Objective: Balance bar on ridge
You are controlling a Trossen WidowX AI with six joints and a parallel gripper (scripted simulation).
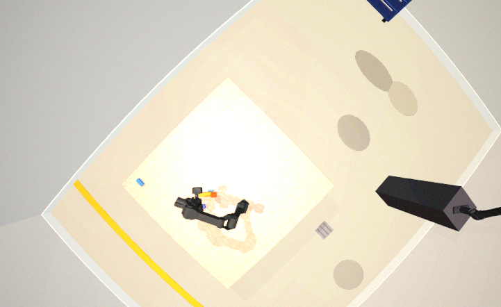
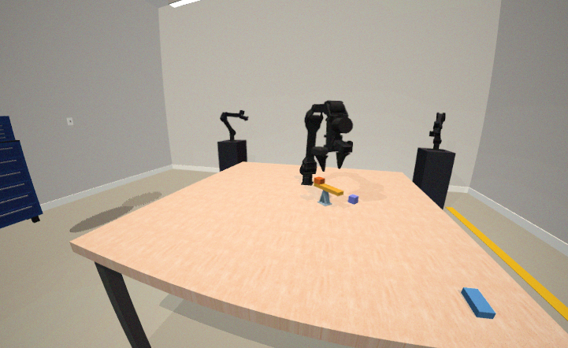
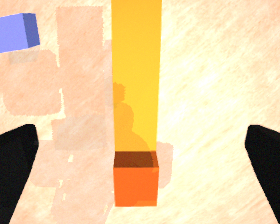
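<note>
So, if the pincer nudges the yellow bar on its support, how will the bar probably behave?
The yellow bar keeps a straight shape, so it is probably stiff. It rests only on the narrow ridge, so a light push would likely tip it. The orange block on one end may make that end heavier. The pincer hangs open above it.

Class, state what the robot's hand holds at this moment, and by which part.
Nothing. The hand is open above the yellow bar, which rests on the ridge.

The black arm (image 1: pixel 210 218) extends over the pale surface (image 1: pixel 283 160), its hand (image 1: pixel 196 196) beside the yellow-orange bar (image 1: pixel 208 194).
</note>
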